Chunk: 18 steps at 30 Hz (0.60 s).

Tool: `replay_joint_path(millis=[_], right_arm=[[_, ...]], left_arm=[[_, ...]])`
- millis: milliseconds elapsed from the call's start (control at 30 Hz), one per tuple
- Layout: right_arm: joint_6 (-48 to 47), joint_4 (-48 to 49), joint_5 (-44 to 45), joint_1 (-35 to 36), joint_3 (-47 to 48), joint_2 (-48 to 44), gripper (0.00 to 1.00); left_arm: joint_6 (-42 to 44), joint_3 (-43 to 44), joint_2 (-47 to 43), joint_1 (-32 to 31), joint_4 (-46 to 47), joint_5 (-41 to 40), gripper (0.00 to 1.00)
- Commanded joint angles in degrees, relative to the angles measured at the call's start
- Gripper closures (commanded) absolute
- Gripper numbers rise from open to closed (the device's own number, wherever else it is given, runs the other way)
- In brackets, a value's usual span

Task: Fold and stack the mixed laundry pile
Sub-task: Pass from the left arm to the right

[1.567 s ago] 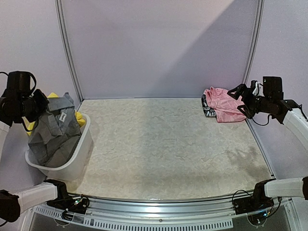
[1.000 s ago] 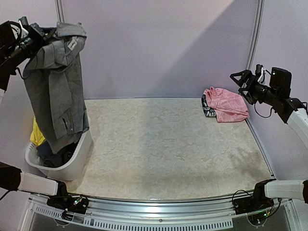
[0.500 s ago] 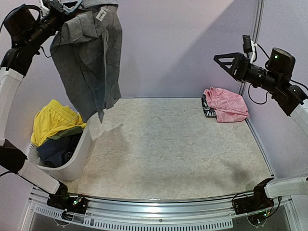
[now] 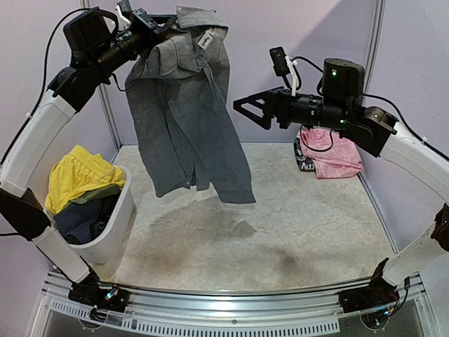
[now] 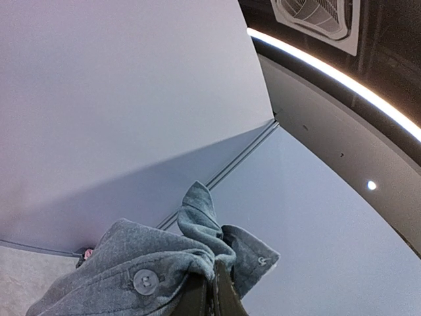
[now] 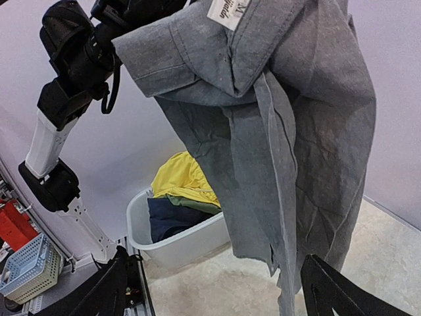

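Over the pale counter point(image 4: 316, 232), the left pincer point(image 4: 156, 21) pinches the grey shirt point(image 4: 189, 119) aloft, the right pincer point(image 4: 247, 112) gapes empty beside it; nothing looks stacked yet, yellow shorts point(image 4: 77, 175) wait in the tub point(image 4: 116, 228).

top: above-behind, facing table point(image 4: 316, 232) | wrists: close-in | all share grey shirt point(image 4: 182, 119)

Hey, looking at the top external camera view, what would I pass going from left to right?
Bright yellow shorts → hanging grey long-sleeved shirt → right gripper, jaws open → shiny pink garment.
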Motion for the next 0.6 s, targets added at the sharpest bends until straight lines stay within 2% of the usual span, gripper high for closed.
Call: replay_joint_path(millis=[0,367,467,567], right_arm=[[-3.2,0.3,4.5,0.5,3.4,3.5,0.07],[-9.0,0.0,7.4,0.5,10.4,13.0,0.08],[-9.3,0.2,7.0,0.5,11.9,15.1,0.14],[-9.3,-0.4,7.2,0.5,13.6,16.6,0.34]], left_arm=[[0.9,-0.7,0.0,-2.8,4.7,-1.8,1.0],[0.9,-3.2,-0.8,-6.3,5.3,-3.3,1.0],[1.0,-4.0,-1.3,-6.8,5.4,-3.7,1.0],[1.1,-4.6,-1.7,-7.1,5.4,-3.9,1.0]])
